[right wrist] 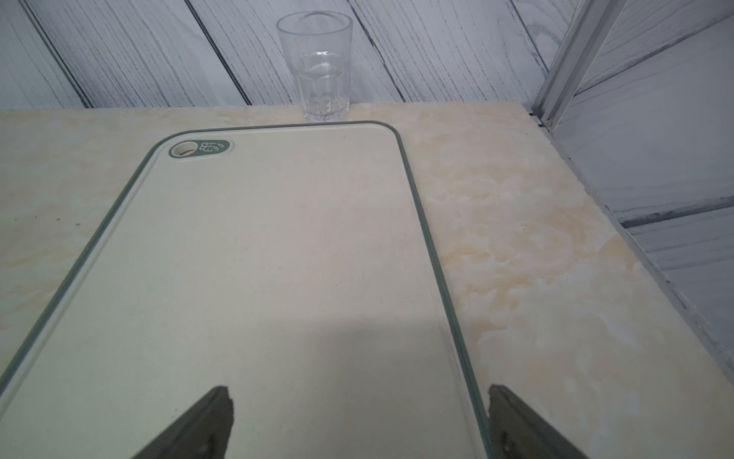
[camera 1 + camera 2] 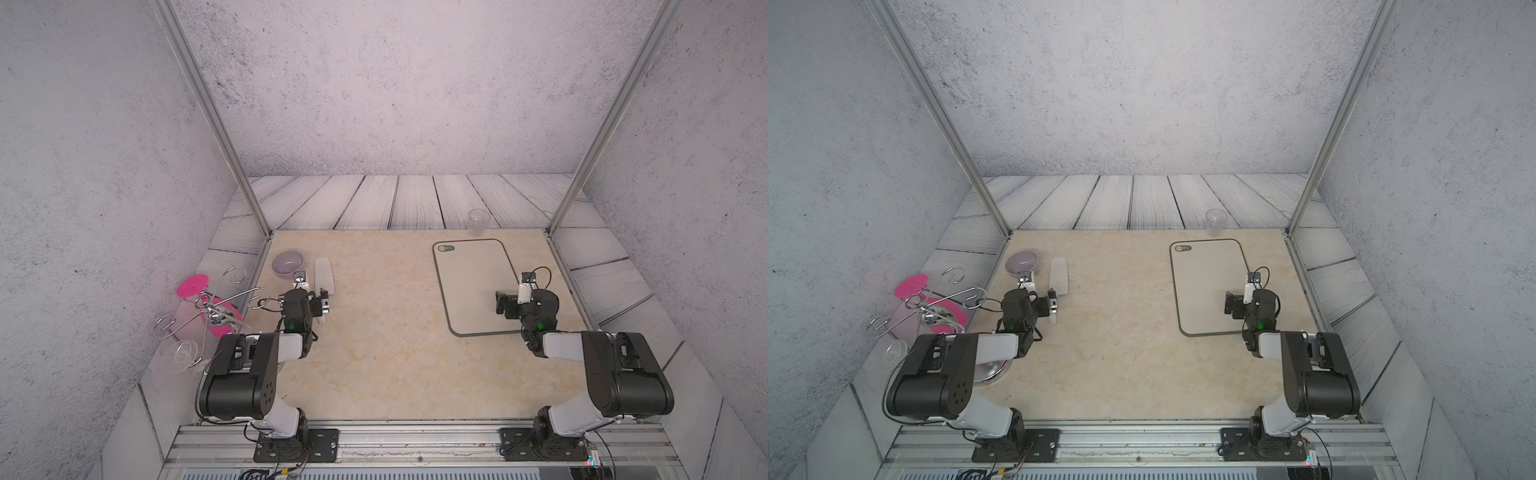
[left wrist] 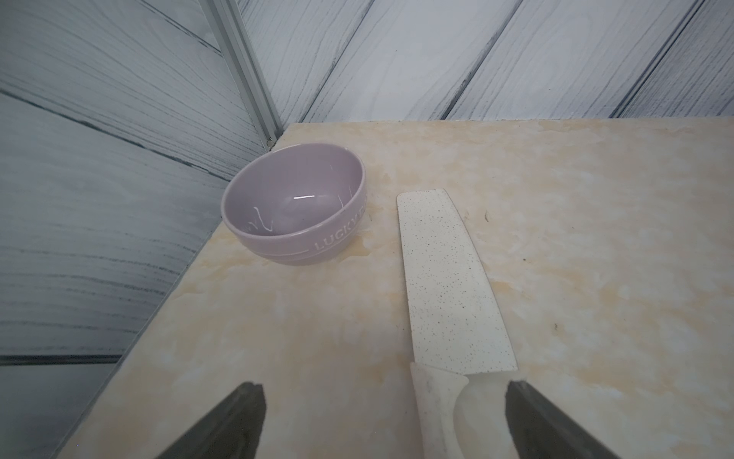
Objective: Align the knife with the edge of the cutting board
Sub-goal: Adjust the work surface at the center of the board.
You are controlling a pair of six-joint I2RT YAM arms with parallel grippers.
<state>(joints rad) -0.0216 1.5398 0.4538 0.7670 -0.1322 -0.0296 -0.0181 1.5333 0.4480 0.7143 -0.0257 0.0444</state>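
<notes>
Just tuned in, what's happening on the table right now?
The left gripper hangs open above the knife, not gripping it. The knife lies flat on the table beside a lilac bowl, across from the cutting board. The right gripper is open above the board's right edge. Alignment has not begun.

A lilac bowl [image 2: 288,262] stands upright near the far left corner of the tabletop [image 2: 374,353]. A clear glass [image 2: 478,222] stands upright at the far edge. A wire stand [image 2: 216,309] carrying pink discs [image 2: 192,286] sits beyond the left edge.
</notes>
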